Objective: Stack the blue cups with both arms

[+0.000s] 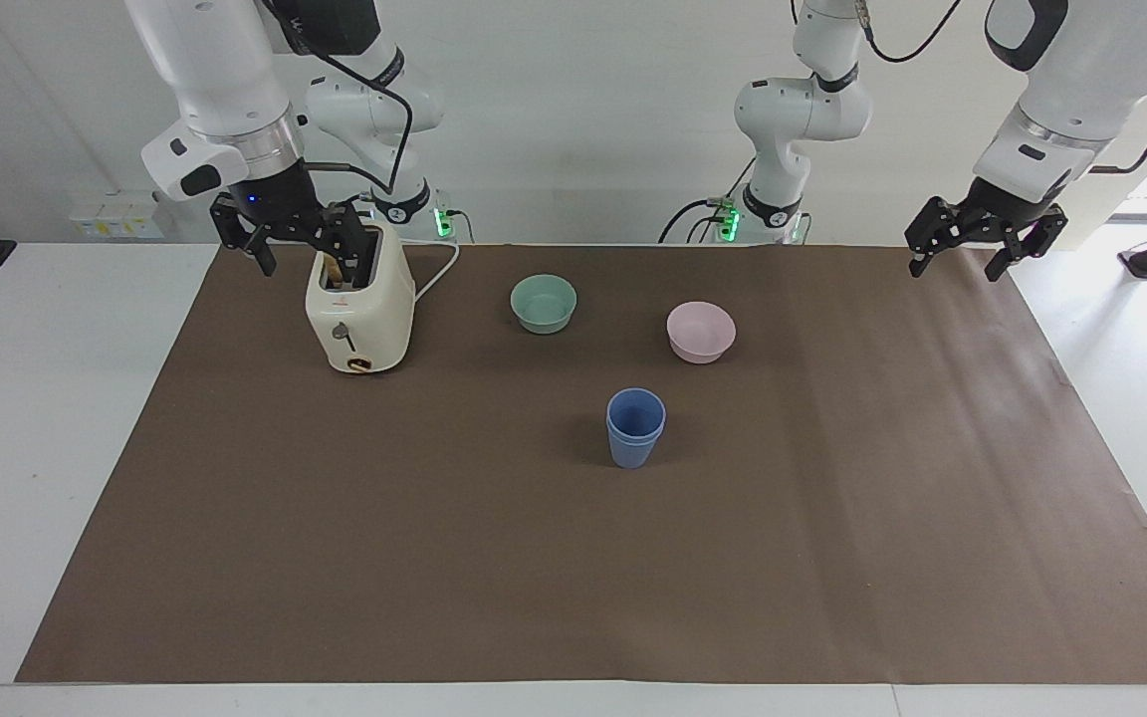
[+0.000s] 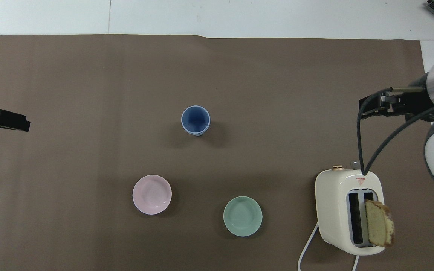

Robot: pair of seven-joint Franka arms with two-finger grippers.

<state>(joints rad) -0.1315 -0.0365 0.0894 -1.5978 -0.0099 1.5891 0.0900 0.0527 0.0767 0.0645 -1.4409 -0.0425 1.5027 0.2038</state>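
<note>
Cups (image 1: pixel 635 427) sit nested mid-table, well apart from our spread, empty right gripper (image 1: pixel 297 242) and left gripper (image 1: pixel 972 244).

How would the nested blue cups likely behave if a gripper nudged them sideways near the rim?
The blue cups stand upright, one nested in the other, tapering to a narrower base, so a high push would probably tip them rather than slide them. They look like thin, rigid plastic, likely light. The matte finish suggests a fair grip. If tipped, the round tapered stack could roll in a curve.
</note>
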